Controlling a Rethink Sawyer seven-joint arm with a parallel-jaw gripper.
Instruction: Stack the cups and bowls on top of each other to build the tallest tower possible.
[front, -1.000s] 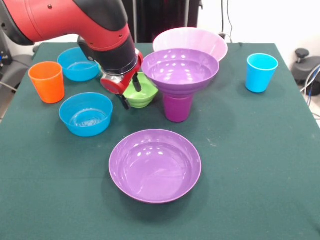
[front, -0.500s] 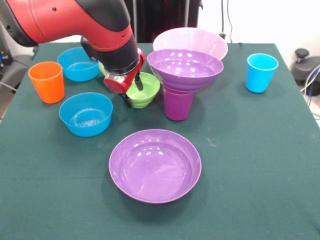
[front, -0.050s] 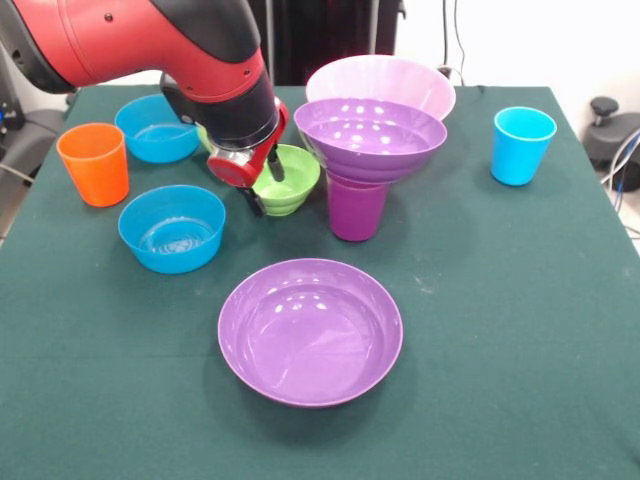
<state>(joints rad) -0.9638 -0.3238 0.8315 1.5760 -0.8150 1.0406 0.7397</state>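
**Green bowl not yet held at its rim, tower just beside it**

Nearest the table's front edge we note a wide purple bowl (front, -0.050s: 310, 330) lying empty. Behind it, toward the left edge, stand a blue bowl (front, -0.050s: 172, 227) and the orange cup (front, -0.050s: 93, 163).

At mid-table the gripper (front, -0.050s: 262, 185) straddles the near-left rim of the small green bowl (front, -0.050s: 287, 180), one finger inside and one outside, still open around the rim. The tower (front, -0.050s: 363, 165), a purple cup carrying the second wide purple bowl, stands just right of the green bowl, its rim higher. In our judgement the move turns on lifting clear, then travelling right.

Beyond, the pink bowl (front, -0.050s: 380, 84) sits near the back edge.
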